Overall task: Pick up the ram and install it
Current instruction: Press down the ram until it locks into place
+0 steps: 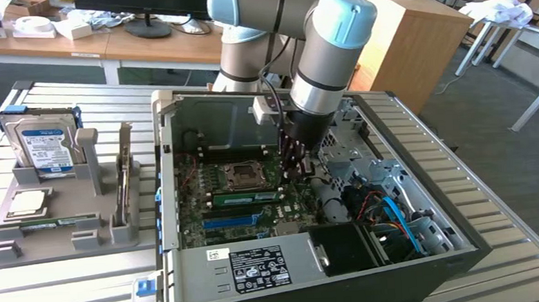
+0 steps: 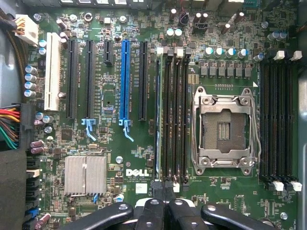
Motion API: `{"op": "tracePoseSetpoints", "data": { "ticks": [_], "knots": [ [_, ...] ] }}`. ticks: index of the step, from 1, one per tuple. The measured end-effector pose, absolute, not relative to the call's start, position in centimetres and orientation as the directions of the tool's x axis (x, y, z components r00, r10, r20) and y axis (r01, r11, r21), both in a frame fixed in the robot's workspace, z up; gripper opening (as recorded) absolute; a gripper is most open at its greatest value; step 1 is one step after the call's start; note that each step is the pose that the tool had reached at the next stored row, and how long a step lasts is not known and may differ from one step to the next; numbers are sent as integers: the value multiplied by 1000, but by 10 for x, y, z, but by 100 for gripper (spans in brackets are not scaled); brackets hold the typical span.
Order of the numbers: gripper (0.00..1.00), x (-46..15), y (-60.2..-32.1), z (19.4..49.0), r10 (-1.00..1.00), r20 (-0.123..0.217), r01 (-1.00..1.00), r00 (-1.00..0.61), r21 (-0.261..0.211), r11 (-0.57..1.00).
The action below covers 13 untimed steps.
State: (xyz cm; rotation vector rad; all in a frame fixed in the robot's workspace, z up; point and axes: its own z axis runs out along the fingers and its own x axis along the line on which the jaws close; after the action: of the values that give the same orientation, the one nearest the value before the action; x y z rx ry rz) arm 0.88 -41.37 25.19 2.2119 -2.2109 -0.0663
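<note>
We see the ram (image 1: pixel 246 196) seated in its motherboard (image 2: pixel 120 158) slot, the tool (image 2: pixel 166 203) clenched just above. It looks light, stiff, fragile; best gripped by its long edges.

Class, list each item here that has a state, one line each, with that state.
computer case, open, lying on its side
gripper, shut, down inside the case
ram, standing edgewise on the motherboard
processor socket, empty
hard drive, upright in the holder
</note>
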Motion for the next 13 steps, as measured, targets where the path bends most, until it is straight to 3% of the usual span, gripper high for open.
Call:
{"op": "tracePoseSetpoints", "data": {
  "ticks": [13],
  "knots": [
    [10,-11,-413,252,-1000,-20,-999,0,40,-1]
  ]
}}
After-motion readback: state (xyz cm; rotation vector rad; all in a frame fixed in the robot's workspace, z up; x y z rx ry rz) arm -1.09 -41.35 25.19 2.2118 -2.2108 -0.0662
